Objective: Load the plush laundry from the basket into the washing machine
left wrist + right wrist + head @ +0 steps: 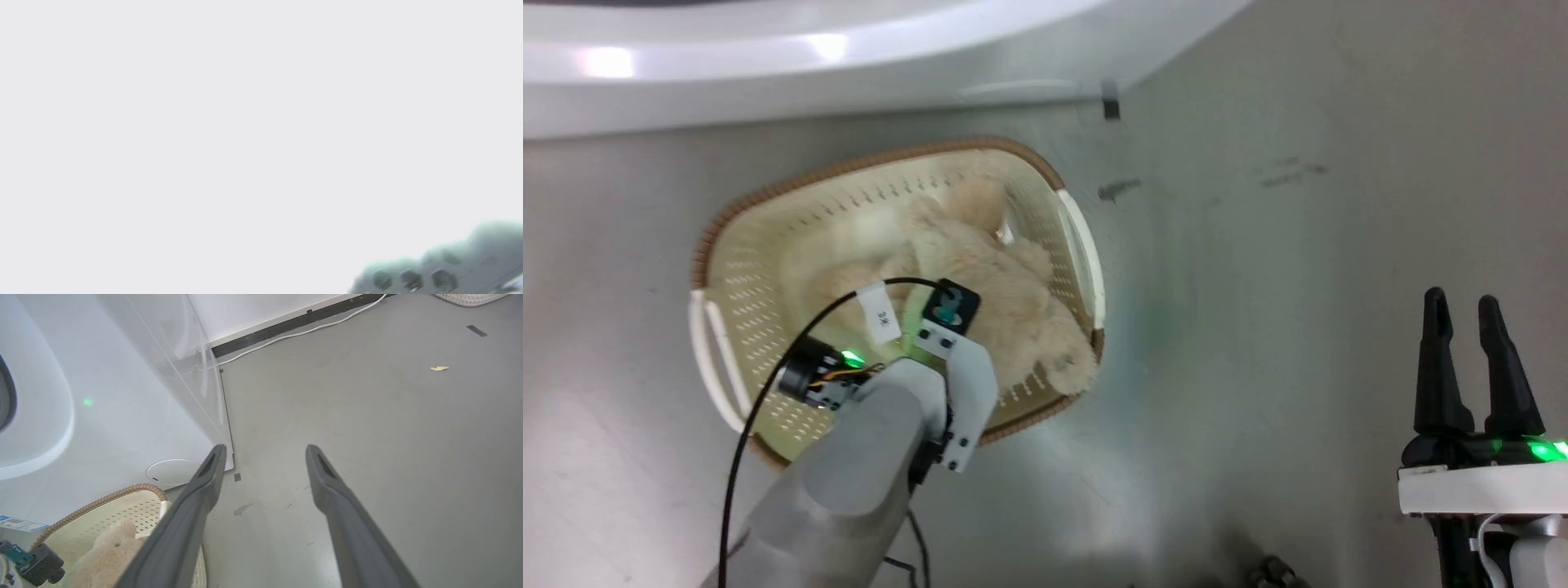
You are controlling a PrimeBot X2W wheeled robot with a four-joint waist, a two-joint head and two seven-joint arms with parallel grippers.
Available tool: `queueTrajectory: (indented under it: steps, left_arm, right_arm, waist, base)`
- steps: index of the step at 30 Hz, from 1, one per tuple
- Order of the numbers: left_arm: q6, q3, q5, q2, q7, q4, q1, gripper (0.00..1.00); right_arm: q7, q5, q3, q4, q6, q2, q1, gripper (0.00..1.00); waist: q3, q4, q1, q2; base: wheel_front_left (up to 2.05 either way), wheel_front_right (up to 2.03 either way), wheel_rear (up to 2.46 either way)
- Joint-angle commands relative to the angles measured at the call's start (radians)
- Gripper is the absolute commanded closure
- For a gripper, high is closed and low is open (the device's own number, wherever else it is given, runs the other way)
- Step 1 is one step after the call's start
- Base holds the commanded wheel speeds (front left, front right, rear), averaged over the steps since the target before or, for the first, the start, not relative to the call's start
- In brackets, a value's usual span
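My left hand is over the plush bear near the basket's middle, grip I cannot tell, right hand open; a shallow fur pinch could slip.

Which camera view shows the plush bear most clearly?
The head view: the plush bear lies in the basket, partly behind the left arm. The right wrist view catches one furry part; the left wrist view is blurred.

Shaggy beige-cream plush laundry; cream basket speckled with perforations, brown woven-look rim, white handles; glossy white washing machine; dull grey floor; right gripper black-fingered.
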Motion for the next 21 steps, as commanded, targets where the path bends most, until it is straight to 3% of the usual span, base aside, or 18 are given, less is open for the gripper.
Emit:
queueTrajectory:
  steps: [1, 10, 21]
  left_arm:
    - [-0.008, 0.002, -0.009, -0.009, -0.023, 0.003, 0.008, 1.0]
    - [-0.051, 0.014, -0.068, -0.055, -0.172, -0.011, 0.061, 1.0]
    - [-0.048, 0.064, -0.162, -0.089, -0.357, -0.086, 0.188, 1.0]
  right_arm:
    - [-0.004, -0.006, -0.003, 0.01, 0.001, -0.002, -0.013, 0.0]
    - [-0.004, -0.039, -0.005, 0.075, 0.001, -0.002, 0.018, 0.0]
    - [0.004, -0.07, -0.021, 0.136, 0.001, -0.002, 0.096, 0.0]
  waist:
    - [-0.056, 0.036, 0.0, 0.0]
    - [-0.227, 0.123, 0.0, 0.0]
    - [-0.462, 0.205, 0.0, 0.0]
  base:
    - [0.0, 0.0, 0.0]
    - [0.0, 0.0, 0.0]
    - [0.0, 0.0, 0.0]
